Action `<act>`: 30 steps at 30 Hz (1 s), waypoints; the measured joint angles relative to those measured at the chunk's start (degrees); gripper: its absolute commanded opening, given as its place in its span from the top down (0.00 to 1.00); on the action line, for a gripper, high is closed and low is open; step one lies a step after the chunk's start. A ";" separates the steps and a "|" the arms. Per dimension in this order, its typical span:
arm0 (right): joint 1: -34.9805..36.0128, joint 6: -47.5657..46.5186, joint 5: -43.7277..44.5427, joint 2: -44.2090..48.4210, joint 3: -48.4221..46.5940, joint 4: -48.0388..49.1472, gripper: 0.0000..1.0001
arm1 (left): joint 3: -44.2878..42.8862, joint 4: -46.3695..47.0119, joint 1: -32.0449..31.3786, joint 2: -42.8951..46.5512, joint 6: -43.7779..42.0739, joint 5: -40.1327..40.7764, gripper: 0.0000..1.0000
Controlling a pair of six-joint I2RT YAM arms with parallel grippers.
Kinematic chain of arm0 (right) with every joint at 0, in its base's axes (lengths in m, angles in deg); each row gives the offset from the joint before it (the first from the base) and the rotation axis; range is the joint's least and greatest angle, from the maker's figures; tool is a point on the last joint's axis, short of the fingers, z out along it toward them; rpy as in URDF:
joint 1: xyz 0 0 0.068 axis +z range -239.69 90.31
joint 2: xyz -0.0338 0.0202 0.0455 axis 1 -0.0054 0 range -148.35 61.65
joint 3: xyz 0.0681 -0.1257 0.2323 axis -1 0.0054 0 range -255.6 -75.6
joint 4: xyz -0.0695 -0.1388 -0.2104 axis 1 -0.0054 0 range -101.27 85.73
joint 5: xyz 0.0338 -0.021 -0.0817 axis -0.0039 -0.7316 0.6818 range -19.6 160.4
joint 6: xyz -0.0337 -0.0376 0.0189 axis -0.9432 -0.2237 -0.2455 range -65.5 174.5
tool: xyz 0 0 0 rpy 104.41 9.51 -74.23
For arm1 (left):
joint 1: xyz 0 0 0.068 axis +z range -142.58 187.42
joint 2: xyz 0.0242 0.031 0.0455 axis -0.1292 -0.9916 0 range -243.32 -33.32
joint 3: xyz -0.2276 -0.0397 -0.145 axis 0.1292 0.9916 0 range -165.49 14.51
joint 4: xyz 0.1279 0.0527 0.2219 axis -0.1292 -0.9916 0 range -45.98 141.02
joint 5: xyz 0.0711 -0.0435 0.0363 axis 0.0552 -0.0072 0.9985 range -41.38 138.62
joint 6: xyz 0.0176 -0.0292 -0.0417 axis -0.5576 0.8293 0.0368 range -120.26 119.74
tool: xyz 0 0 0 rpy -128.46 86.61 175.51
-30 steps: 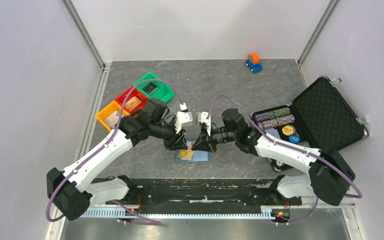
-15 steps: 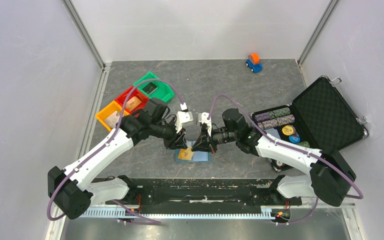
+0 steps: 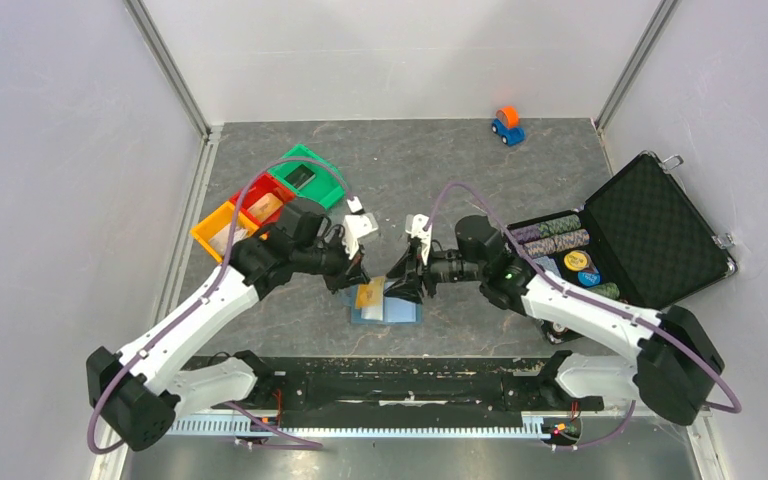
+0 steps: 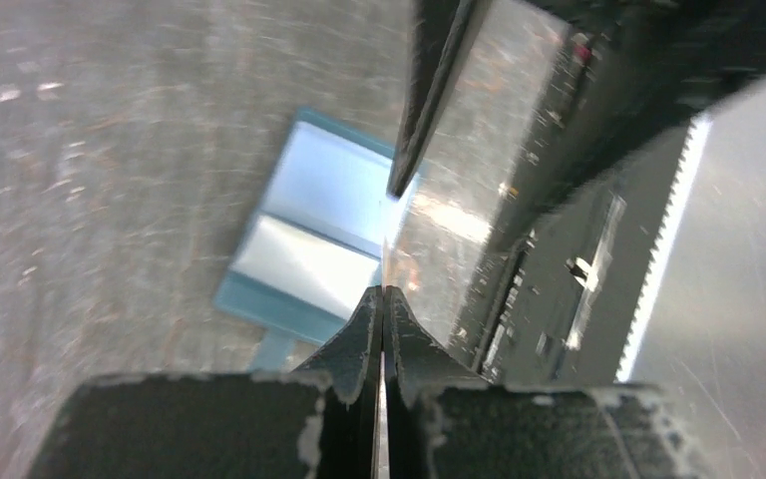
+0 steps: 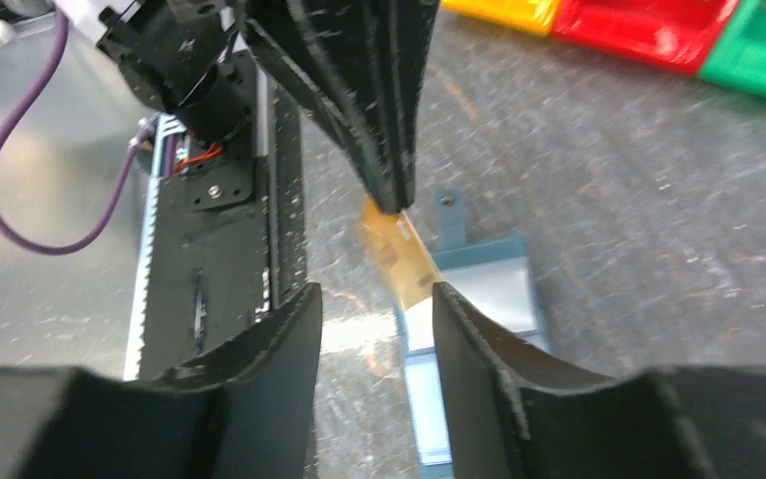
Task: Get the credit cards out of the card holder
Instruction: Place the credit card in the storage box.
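Left gripper (image 4: pixel 381 299): the black, scuffed fingers are pressed fully together on the upper edge of one tan credit card (image 5: pixel 401 257), a thin, flat, glossy rectangle that shows in the left wrist view only as a hairline between the pads. The card hangs tilted, its lower end over the left part of the card holder (image 4: pixel 309 230); whether the two touch cannot be told. The card holder lies opened flat on the table (image 3: pixel 460 170) between the two arms, near the front edge. It is slate-blue at the rim with paler, smooth slot panels inside and a small tab at one end. Right gripper (image 5: pixel 374 294): the curved, matt-black jaws stand partly apart, clasp nothing, and sit just beside the card. The table surface is mottled grey and scratched. To the left sit three moulded plastic bins: yellow (image 3: pixel 218 230), red (image 3: pixel 263 200) and green (image 3: pixel 305 172). To the right is an open black case (image 3: pixel 650 230) with a foam-textured lid, holding rows of striped chips (image 3: pixel 550 235). Printing on the card is too blurred to read.
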 measured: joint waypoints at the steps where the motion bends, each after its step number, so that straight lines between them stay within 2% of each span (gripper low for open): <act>1: -0.07 0.48 1.03 0.87 0.00 0.17 0.39 | 0.57 1.29 0.33 1.07 1.86 1.92 0.98; 4: -0.33 1.86 4.81 4.83 0.44 1.05 0.30 | 1.46 5.81 2.08 3.69 8.63 10.95 0.98; 9: -0.37 3.61 10.05 11.26 2.97 3.63 0.03 | 4.20 16.50 6.82 6.88 20.90 25.66 0.98; 17: -0.37 6.10 14.56 14.49 6.69 5.88 0.02 | 8.41 28.30 18.08 7.91 38.16 38.51 0.98; 20: -0.37 6.99 15.45 14.73 7.32 6.01 0.02 | 13.73 34.91 22.75 9.38 45.62 44.30 0.98; 25: -0.37 7.96 15.89 15.23 8.00 6.10 0.02 | 21.38 43.19 23.78 11.02 55.47 56.19 0.98; 30: -0.37 8.66 15.80 15.34 8.09 6.43 0.02 | 22.29 49.13 23.98 6.47 63.17 68.13 0.98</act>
